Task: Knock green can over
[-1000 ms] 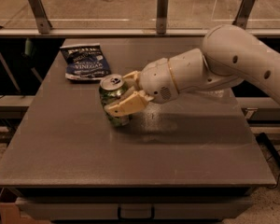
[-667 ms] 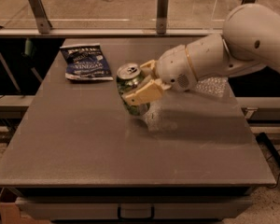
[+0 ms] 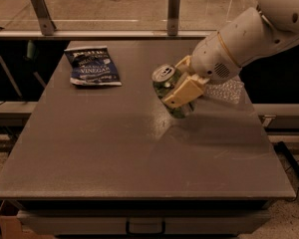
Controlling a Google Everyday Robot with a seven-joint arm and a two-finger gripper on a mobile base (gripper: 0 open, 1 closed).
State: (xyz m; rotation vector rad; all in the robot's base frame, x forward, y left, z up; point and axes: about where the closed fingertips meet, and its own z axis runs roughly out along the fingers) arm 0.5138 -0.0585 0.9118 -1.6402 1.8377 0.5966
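The green can (image 3: 168, 87) has green and white patterned sides and a silver top with a pull tab. It is tilted, its top leaning to the left, right of the table's middle. My gripper (image 3: 182, 86) comes in from the right on a white arm. Its cream fingers (image 3: 185, 92) are closed around the can's body, one in front and one behind it. The can's lower end is at or just above the table surface.
A dark blue vinegar crisp bag (image 3: 92, 65) lies at the back left of the grey table (image 3: 114, 153). A piece of clear bubble wrap lies flat behind the gripper near the right edge. A glass barrier with metal posts (image 3: 173, 11) runs behind the table.
My gripper has carried the can to the right across the table, and the can now leans more to the left than before.
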